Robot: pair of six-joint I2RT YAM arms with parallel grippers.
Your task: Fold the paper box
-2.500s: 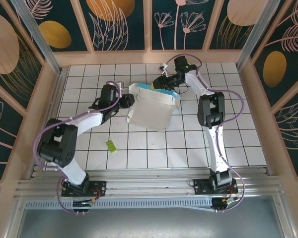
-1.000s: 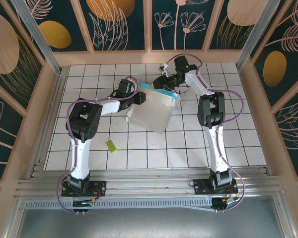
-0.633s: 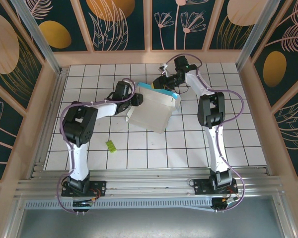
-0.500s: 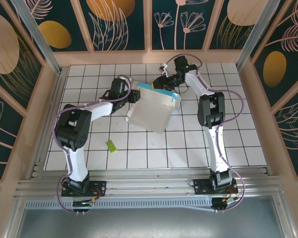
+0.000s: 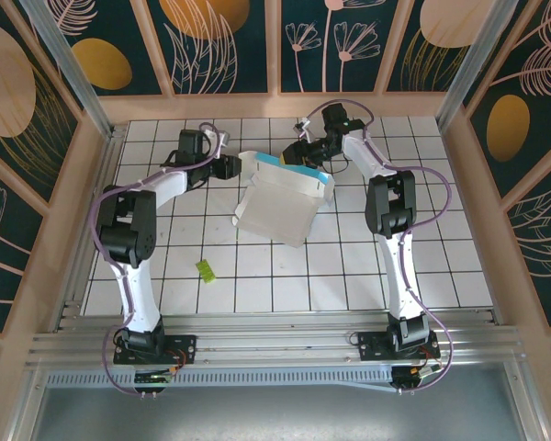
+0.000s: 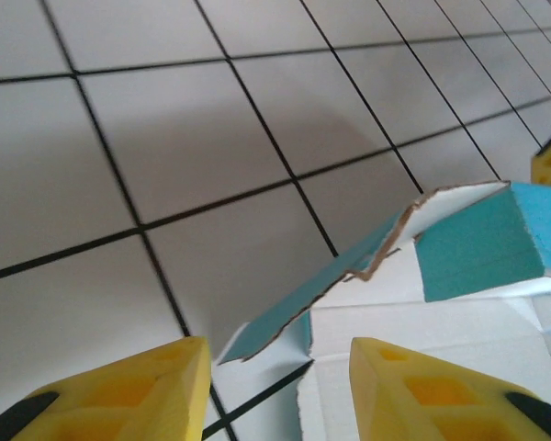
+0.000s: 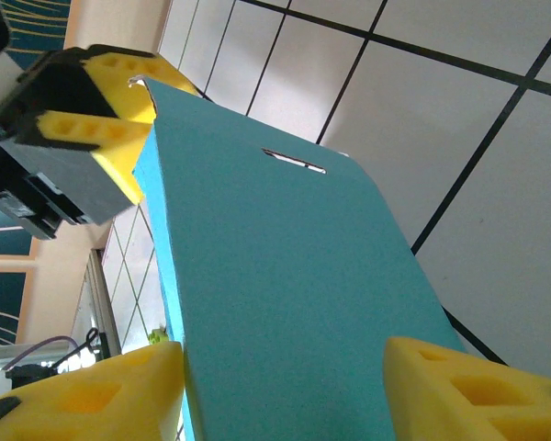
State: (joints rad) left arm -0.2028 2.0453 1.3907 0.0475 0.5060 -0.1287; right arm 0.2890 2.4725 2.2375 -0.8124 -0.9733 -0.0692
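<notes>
box: teal-blue thin card paper box (image 5: 277, 207), white inside, lying far centre.
handling: probably light, floppy, easily creased; take a flap edge.
left gripper (image 6: 275, 367): fingers apart, empty, just left of the box.
right gripper (image 7: 285, 363): half closed, empty, at its far teal side.

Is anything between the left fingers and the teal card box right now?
Nothing visible does. The left gripper, yellow fingers open, faces the teal-and-white thin card box directly; its nearest flap edge sits just ahead over the white tiled table.
</notes>
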